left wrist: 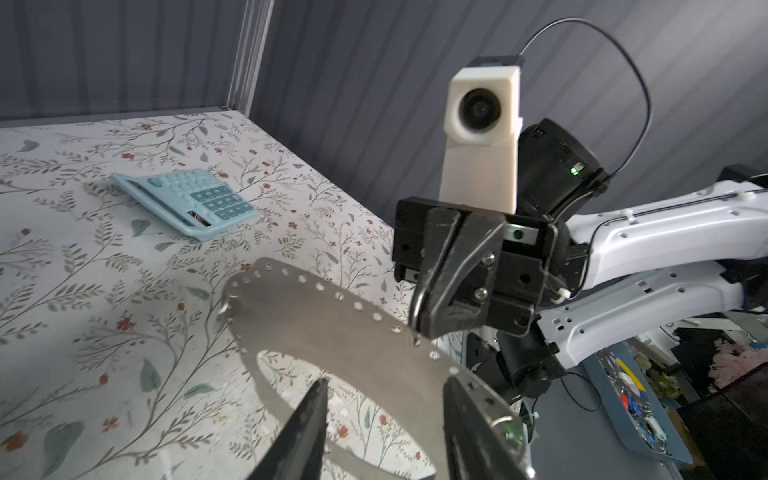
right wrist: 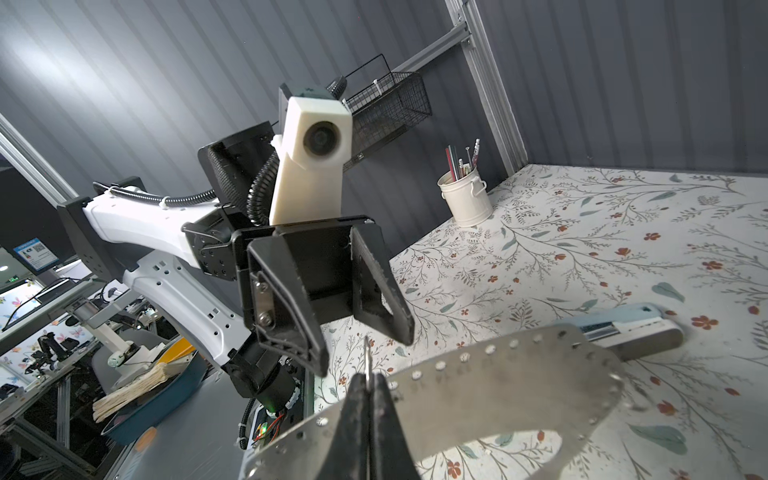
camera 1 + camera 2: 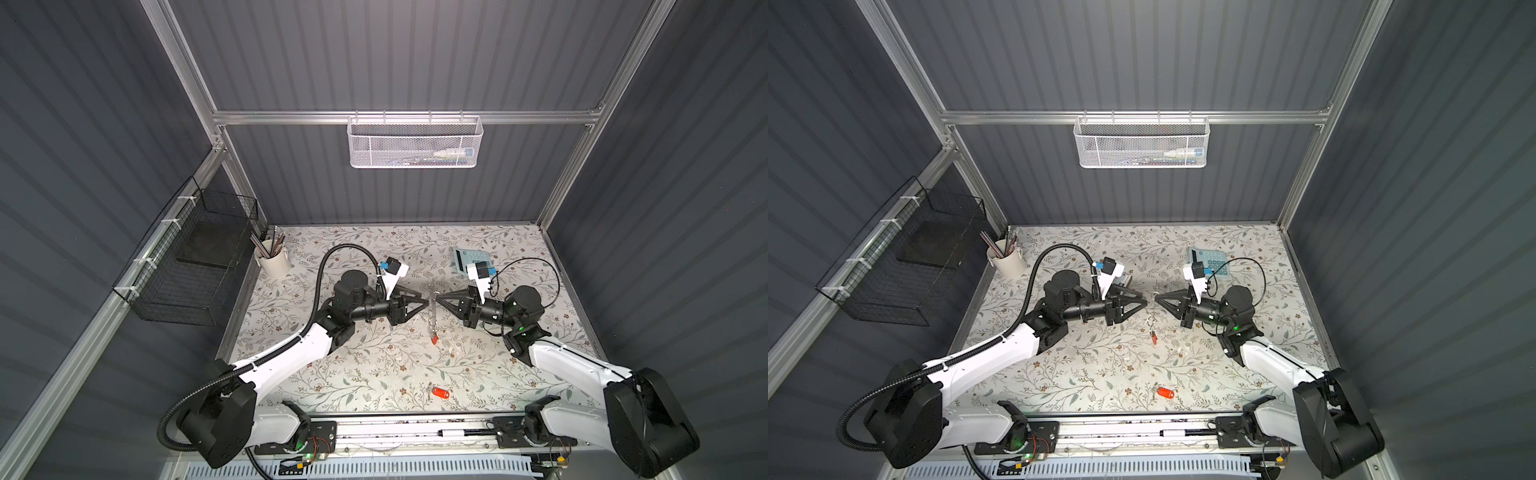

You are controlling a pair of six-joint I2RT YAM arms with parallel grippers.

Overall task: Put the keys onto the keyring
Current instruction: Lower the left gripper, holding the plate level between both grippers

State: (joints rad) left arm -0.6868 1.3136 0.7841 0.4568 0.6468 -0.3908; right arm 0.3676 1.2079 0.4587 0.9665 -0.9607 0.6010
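The right gripper (image 3: 437,296), pressed shut on the rim, holds the keyring (image 1: 332,328) upright at mid-table. One red key (image 3: 435,338) appears to hang from it. The left gripper (image 2: 361,349), spread and empty, hovers just beside. The next move is probably to close the left gripper on the keyring too; the second key (image 3: 441,392) lies near the front edge.

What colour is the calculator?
The calculator is pale blue with darker teal keys; it shows best in the left wrist view.

I'm looking into dark ribbed walls (image 3: 395,54) on an aluminium frame (image 3: 291,117), white mesh basket (image 3: 413,145) at twelve o'clock, black wire basket (image 3: 187,266) at nine, floral tabletop (image 3: 374,365) below.
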